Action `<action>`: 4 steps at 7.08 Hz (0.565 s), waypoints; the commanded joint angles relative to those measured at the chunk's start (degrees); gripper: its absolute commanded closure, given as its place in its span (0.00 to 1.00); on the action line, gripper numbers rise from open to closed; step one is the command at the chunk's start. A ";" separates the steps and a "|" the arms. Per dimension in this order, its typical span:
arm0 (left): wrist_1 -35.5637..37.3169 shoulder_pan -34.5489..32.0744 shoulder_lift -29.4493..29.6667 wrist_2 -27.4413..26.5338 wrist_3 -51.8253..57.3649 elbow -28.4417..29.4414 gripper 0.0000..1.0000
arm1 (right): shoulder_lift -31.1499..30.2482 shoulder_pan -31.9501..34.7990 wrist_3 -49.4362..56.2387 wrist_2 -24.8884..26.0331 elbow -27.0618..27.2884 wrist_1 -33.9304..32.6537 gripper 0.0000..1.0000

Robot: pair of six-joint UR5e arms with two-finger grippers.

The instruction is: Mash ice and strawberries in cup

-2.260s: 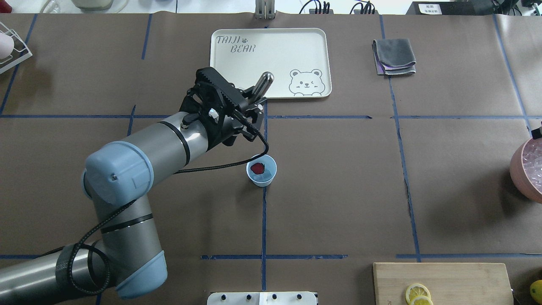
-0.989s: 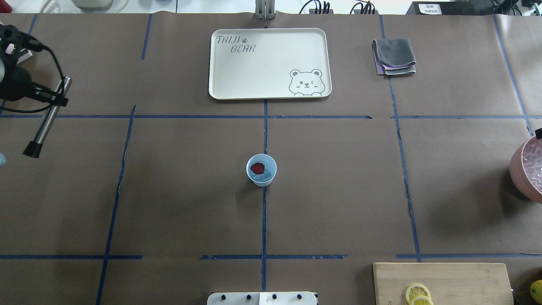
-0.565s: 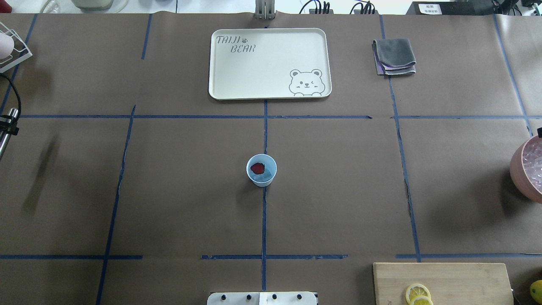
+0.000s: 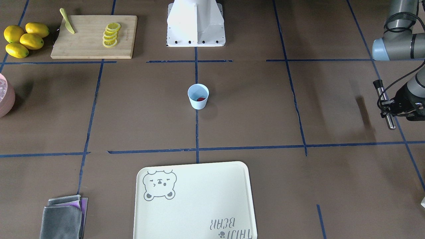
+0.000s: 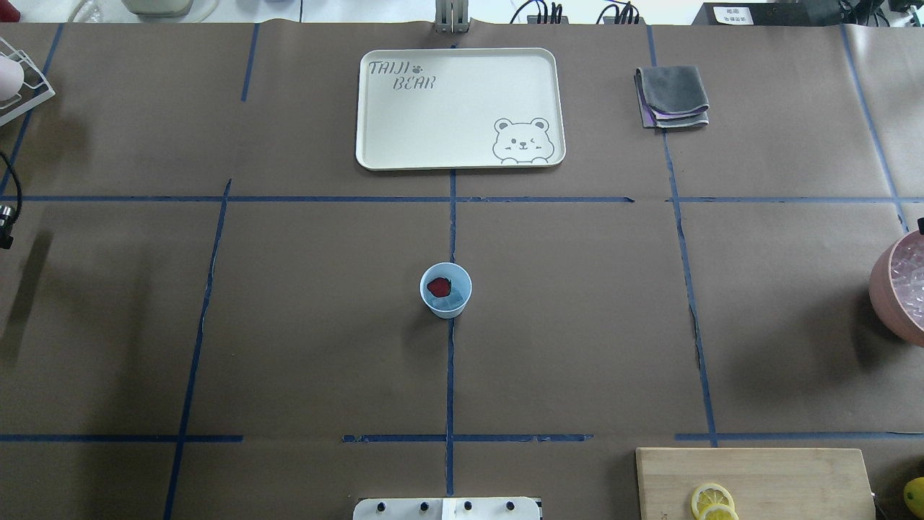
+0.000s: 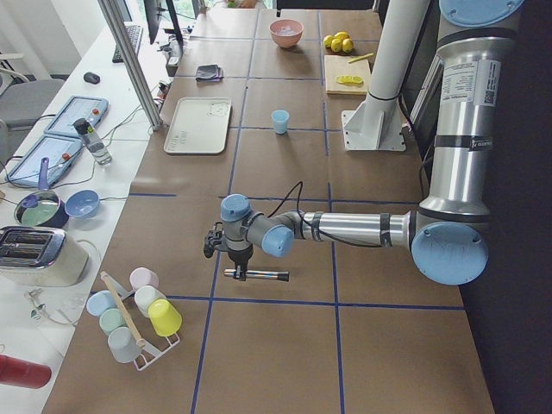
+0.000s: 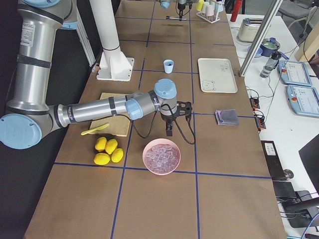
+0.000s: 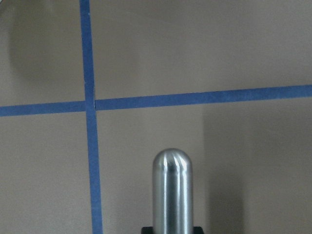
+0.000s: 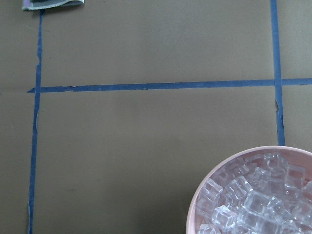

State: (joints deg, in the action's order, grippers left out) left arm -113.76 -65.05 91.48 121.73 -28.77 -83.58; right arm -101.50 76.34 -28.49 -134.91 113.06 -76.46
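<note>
The pale-blue cup (image 5: pixel 462 287) stands at the table's middle, also in the front view (image 4: pixel 198 101). A dark-red strawberry (image 5: pixel 438 287) lies inside it, with faint translucent ice (image 5: pixel 453 302) beside it. My left gripper (image 4: pixel 387 108) is far off at the table's left end, shut on a metal muddler (image 4: pixel 383 103) held level above the table; its rounded end shows in the left wrist view (image 8: pixel 171 190). My right gripper (image 7: pixel 169 131) hangs just above the pink bowl (image 7: pixel 161 168); I cannot tell whether it is open.
The pink bowl (image 9: pixel 195 204) holds many ice cubes (image 9: pixel 253 200). A cream bear tray (image 5: pixel 404 115) and a grey cloth (image 5: pixel 672 96) lie at the back. A cutting board (image 4: pixel 89 39) with lemon slices, and whole lemons (image 4: pixel 23 39), are near the base. A cup rack (image 6: pixel 134 315) stands by the left gripper.
My left arm has swung away from the cup to the table's far left with the muddler in its grip, almost leaving the overhead view. The cup and its contents have not moved.
</note>
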 commanded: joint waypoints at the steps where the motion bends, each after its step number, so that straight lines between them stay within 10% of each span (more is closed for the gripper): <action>1: -2.32 0.10 -0.07 -0.17 -1.73 1.83 0.98 | -0.01 -0.05 -0.08 0.00 0.05 -0.01 0.00; 4: -8.05 0.27 0.80 -0.17 -2.35 6.24 0.98 | -0.01 0.03 -0.08 0.09 0.05 -0.01 0.00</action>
State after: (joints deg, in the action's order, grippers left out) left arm -120.52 -64.82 92.08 121.56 -30.93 -78.12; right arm -101.51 76.36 -28.56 -134.84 113.09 -76.47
